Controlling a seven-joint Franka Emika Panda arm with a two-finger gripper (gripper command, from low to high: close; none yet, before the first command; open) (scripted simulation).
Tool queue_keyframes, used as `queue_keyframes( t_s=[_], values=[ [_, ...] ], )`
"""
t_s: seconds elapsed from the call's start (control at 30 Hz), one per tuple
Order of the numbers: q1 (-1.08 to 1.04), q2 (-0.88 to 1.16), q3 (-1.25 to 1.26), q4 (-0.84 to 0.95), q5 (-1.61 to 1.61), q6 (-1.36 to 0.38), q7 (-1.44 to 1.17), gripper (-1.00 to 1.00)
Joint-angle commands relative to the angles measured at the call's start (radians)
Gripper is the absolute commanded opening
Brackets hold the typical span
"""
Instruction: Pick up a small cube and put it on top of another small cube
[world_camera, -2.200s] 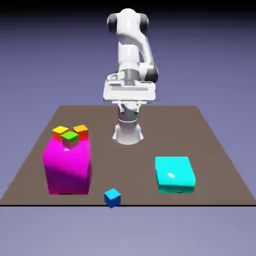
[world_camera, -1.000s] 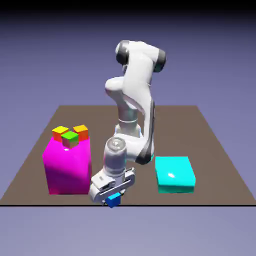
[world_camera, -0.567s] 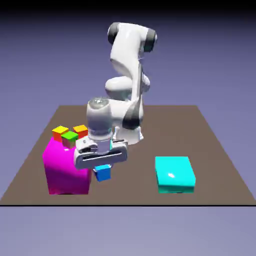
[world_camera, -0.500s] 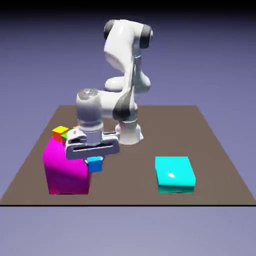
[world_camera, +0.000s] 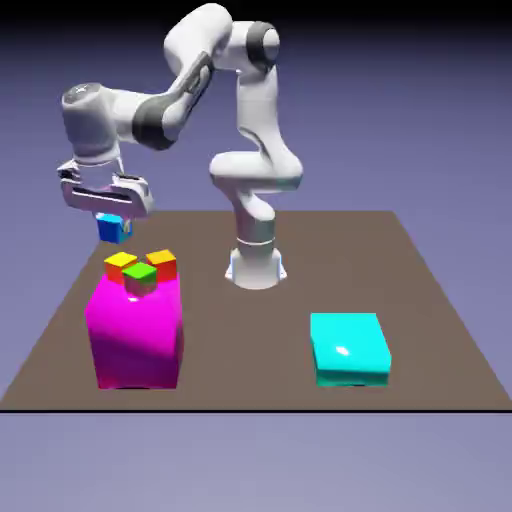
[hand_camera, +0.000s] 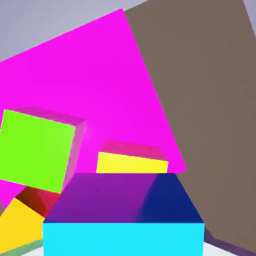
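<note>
- At the bottom of the hand view, the blue cube (hand_camera: 123, 220) takes up only the middle; its lower edge is cut off by the frame.
- In the same view the orange-topped cube (hand_camera: 17, 225) shows only as a corner at 8 o'clock, partly behind the blue cube, and the yellow-topped cube (hand_camera: 131, 163) shows only its upper strip, at 12 o'clock from the blue cube.
- The green-topped cube (hand_camera: 35, 151) is seen whole, at 10 o'clock from the blue cube, resting on the magenta block (hand_camera: 100, 80).
- In the exterior view the gripper (world_camera: 109, 218) is closed on the blue cube (world_camera: 113, 229); the cube hangs from the fingers in the air, its top hidden by the hand.
- The blue cube is tiny, dark blue on its sides with a bright cyan-blue face toward the hand camera, and a violet tint on one side.
- It hangs above the magenta block (world_camera: 134, 333), at 11 o'clock from the three small cubes and not touching them.
- The green-topped (world_camera: 140, 277), yellow-topped (world_camera: 121, 264) and orange-topped (world_camera: 162, 263) cubes sit clustered on the block's top.
- A cyan block (world_camera: 348, 347) lies on the table (world_camera: 430, 300) at 3 o'clock from the magenta block, well apart.
</note>
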Motion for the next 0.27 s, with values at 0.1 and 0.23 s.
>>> queue_keyframes(
  t_s=[0.1, 0.23],
  values=[
    [0.001, -0.010, 0.003, 0.024, -0.006, -0.033, 0.004, 1.00],
    [0.006, -0.052, 0.017, 0.127, -0.017, -0.173, 0.016, 1.00]
  ],
)
